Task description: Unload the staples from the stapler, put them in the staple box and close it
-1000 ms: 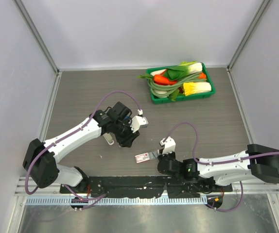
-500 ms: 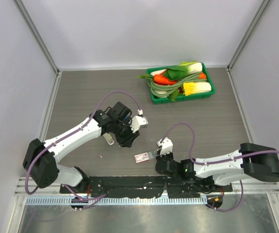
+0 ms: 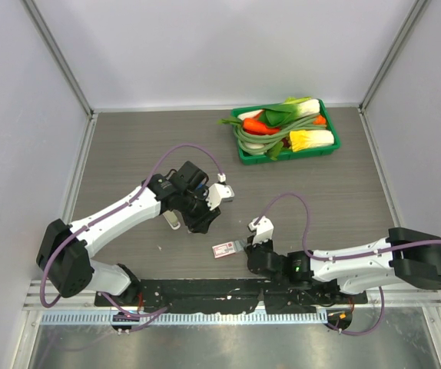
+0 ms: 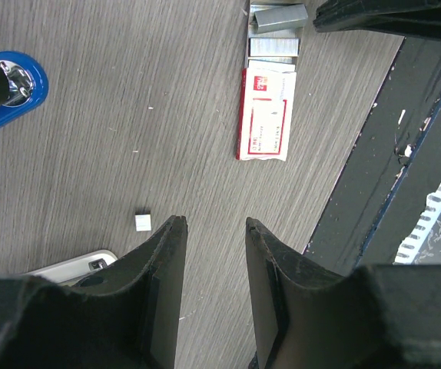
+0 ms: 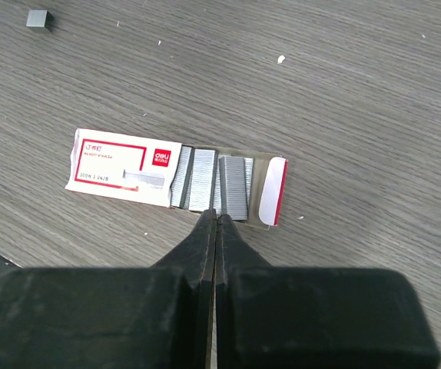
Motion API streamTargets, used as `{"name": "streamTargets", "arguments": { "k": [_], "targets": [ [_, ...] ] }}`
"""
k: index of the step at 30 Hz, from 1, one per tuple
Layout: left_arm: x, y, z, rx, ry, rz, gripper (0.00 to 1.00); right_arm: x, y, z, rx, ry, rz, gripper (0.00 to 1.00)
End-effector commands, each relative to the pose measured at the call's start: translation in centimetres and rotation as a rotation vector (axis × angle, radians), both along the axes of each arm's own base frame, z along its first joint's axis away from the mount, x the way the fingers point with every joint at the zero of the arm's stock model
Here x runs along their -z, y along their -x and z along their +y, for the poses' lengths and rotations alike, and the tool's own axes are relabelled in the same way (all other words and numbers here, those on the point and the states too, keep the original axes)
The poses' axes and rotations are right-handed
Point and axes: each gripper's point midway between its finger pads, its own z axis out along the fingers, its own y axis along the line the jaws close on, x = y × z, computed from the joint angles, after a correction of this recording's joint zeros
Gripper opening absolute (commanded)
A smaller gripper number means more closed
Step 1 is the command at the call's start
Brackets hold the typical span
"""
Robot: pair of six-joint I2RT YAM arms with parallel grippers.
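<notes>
Tray (image 3: 286, 157) holding vegetables sits on the table (image 3: 128, 138), far right corner. Staple box (image 3: 223, 249) lies near the front edge, centre. Stapler (image 4: 9, 92) lies behind and left of the box, well apart. Staples (image 4: 142, 221) lie loose left of the box, near the stapler.

Table (image 3: 128, 138): grey-brown, fine wood-grain streaks, scattered white flecks.
Stapler (image 4: 30, 96): bright blue, chrome-silver fitting, a black part at the frame edge.
Loose staple clump (image 5: 38, 18): dull silver-grey.
Staple box (image 5: 121, 165): white, red border, red logo patch, faint grey print.
Staple strips (image 5: 197, 177) in its tray: silver-grey, finely lined.
Crate (image 3: 286, 156): green; contents orange, yellow, white and green.
Left arm (image 3: 113, 215), right arm (image 3: 351, 261): white and black shells, purple cables (image 3: 190, 147).
Left gripper (image 4: 213, 224), right gripper (image 5: 214, 223): matte black.
Walls (image 3: 220, 46): pale lilac-white.
</notes>
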Motion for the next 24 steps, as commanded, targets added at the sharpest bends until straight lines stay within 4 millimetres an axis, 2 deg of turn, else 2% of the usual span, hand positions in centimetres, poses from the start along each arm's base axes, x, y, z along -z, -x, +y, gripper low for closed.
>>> {"name": "streamTargets", "arguments": {
  "k": [1, 4, 14, 24],
  "targets": [
    [-0.3, -0.2, -0.6, -0.002, 0.026, 0.0, 0.4, -1.8, -0.5, 1.0, 0.013, -0.05, -0.032, 0.01],
    [-0.2, -0.2, -0.5, -0.005, 0.023, 0.0, 0.4, -1.6, -0.5, 1.2, 0.008, -0.042, -0.026, 0.01],
    [0.0, -0.1, -0.4, -0.004, 0.02, 0.0, 0.4, -1.6, -0.1, 0.1, 0.014, -0.065, -0.011, 0.01],
    [0.0, 0.0, -0.2, -0.001, 0.017, -0.006, 0.4, -0.7, 0.4, -0.4, -0.015, -0.038, 0.01, 0.01]
  ]
}}
